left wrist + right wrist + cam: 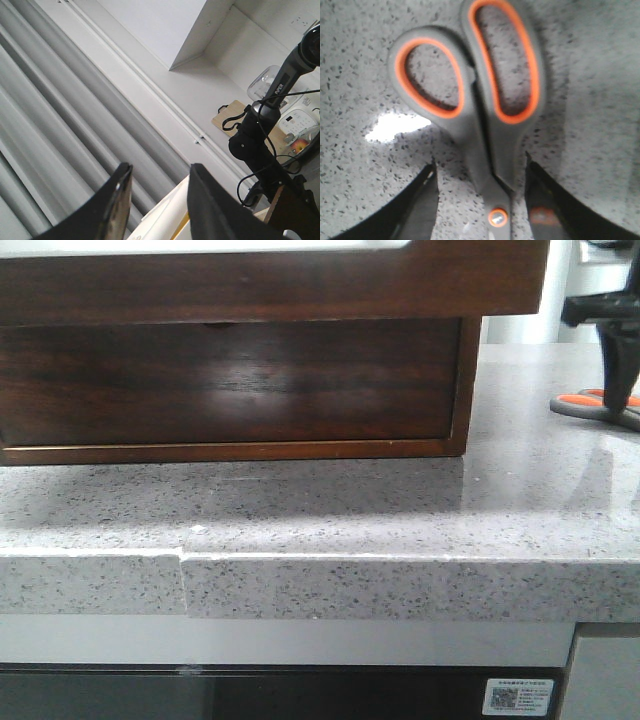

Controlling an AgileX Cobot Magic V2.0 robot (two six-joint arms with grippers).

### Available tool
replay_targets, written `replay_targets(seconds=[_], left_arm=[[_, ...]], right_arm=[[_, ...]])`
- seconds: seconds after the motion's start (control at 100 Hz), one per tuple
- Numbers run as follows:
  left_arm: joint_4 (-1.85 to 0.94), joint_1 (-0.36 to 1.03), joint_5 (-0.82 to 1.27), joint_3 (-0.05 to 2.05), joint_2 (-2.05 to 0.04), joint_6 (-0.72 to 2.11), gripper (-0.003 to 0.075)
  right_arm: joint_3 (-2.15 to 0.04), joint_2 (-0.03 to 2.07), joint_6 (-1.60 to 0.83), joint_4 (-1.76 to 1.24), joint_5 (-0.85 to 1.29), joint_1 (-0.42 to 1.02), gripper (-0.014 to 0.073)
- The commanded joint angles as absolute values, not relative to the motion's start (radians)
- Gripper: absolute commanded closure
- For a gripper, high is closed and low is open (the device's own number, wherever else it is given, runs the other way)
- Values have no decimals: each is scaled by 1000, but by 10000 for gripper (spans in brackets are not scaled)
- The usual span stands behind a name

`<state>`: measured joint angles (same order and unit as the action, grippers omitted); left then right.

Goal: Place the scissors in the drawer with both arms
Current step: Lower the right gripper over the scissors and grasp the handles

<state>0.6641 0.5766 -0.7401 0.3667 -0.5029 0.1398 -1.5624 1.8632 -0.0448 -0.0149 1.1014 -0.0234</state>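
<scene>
The scissors [485, 105], grey handles with orange inserts, lie flat and closed on the speckled grey counter; in the front view they show at the far right [590, 405]. My right gripper [480, 164] is open, with one finger on each side of the scissors near the pivot screw, not touching them; it reaches down over them in the front view [618, 390]. The drawer [270, 285] is the dark wood front at the top left, standing forward of the panel below, with a white strip above it. My left gripper [157, 175] is open and empty, pointing up at a wall.
A deeper dark wood front [230, 380] sits under the drawer on the counter [400, 510]. The counter's front edge [350, 585] runs across the lower view. In the left wrist view, the black right arm [257, 145] and a wood corner [295, 210] show.
</scene>
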Motion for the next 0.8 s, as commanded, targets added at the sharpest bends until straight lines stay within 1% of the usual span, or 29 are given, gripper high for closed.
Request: replay_targets(seconds=[0.0,0.79], left_arm=[[615,584,-781,394,-508,126,466],[615,584,-785,394,-508,126,466]], right_arm=[[-1594,1818,-61,-14,1097,-23,251],[-1594,1850,-63,-14,1115,-23,259]])
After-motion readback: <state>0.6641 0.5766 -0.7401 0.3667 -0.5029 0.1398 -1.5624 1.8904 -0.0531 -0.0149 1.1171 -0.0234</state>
